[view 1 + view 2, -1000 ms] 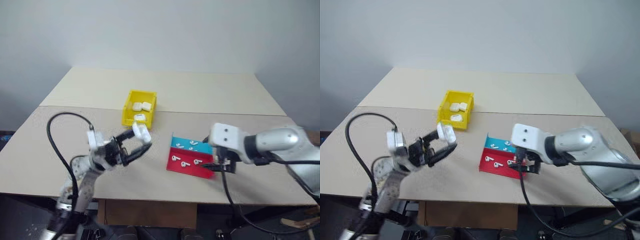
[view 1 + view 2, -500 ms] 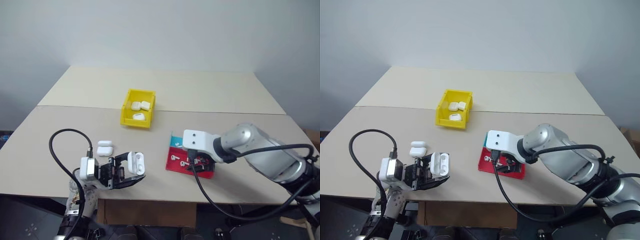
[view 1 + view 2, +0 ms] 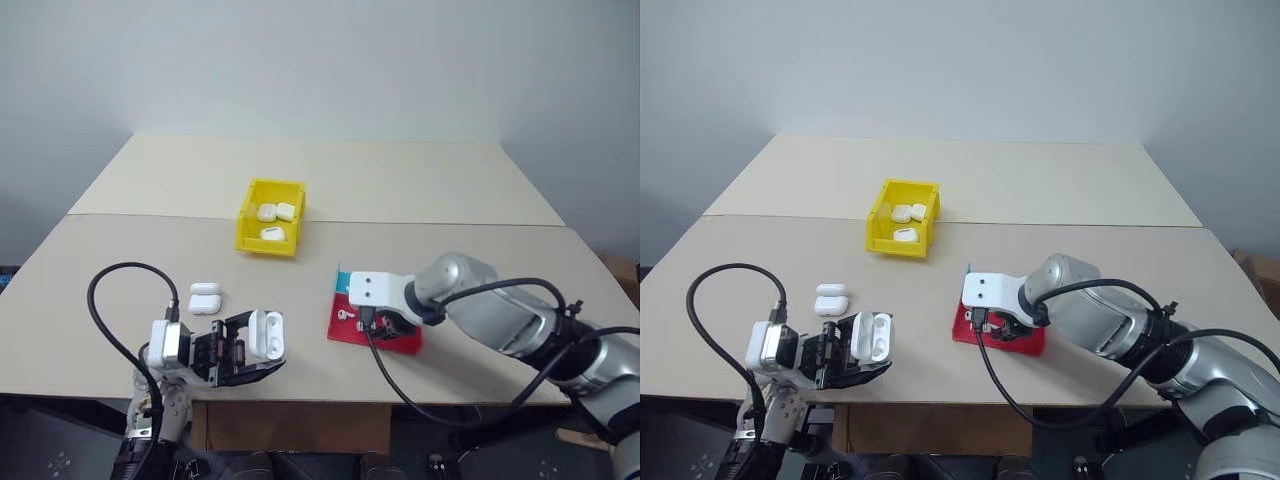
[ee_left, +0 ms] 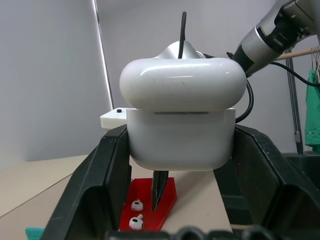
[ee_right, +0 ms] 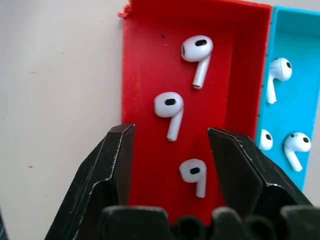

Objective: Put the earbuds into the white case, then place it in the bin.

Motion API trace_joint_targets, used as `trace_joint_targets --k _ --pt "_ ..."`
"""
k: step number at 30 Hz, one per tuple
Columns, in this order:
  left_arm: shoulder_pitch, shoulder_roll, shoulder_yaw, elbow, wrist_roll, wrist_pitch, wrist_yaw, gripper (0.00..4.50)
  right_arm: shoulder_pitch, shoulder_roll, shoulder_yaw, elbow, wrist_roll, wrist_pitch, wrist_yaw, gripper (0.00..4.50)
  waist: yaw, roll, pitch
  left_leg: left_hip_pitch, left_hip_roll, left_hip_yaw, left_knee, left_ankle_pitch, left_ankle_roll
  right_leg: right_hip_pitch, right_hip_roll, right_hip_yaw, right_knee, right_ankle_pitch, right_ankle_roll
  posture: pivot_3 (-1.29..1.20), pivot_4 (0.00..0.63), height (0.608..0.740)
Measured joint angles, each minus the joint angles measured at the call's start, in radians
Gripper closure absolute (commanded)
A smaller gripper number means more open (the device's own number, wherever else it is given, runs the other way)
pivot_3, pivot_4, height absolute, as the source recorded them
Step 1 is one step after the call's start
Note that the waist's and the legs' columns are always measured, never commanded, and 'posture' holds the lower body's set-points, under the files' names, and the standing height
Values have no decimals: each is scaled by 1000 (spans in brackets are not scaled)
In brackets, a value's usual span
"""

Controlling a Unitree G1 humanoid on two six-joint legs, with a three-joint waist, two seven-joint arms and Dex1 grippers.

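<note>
Earbud-picking step: the left gripper (image 3: 262, 352), near the table's front edge, clamps the open case (image 3: 268, 333). The right gripper (image 5: 170, 150) hangs parted over the red tray (image 5: 142, 75) — next, pinch one earbud (image 5: 169, 107).

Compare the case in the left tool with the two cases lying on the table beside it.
The held case has its lid open; the table cases are shut. The held case is clamped upright between the left tool's fingers, while the table cases lie flat, side by side. All three are glossy white and rounded.
</note>
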Motion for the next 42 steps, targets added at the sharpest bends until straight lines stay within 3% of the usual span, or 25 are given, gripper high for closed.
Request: trace_joint_targets --k 12,15,42 --pt "54 17 8 -60 29 1 30 1719 -1 73 6 81 -60 -58 42 1777 0 0 0 1 0 0 0 0 0 -1 0 0 4 -1 -1 0 150 740" --pt "70 18 8 -76 37 1 47 1719 -1 82 6 99 -77 -74 50 2383 0 0 0 1 0 0 0 0 0 -1 0 0 4 -1 -1 0 150 740" --pt "113 44 8 -117 84 1 126 1719 36 111 6 139 -145 -128 108 2383 0 0 0 1 1 0 0 0 0 -1 1 0 5 -1 -2 0 150 740"
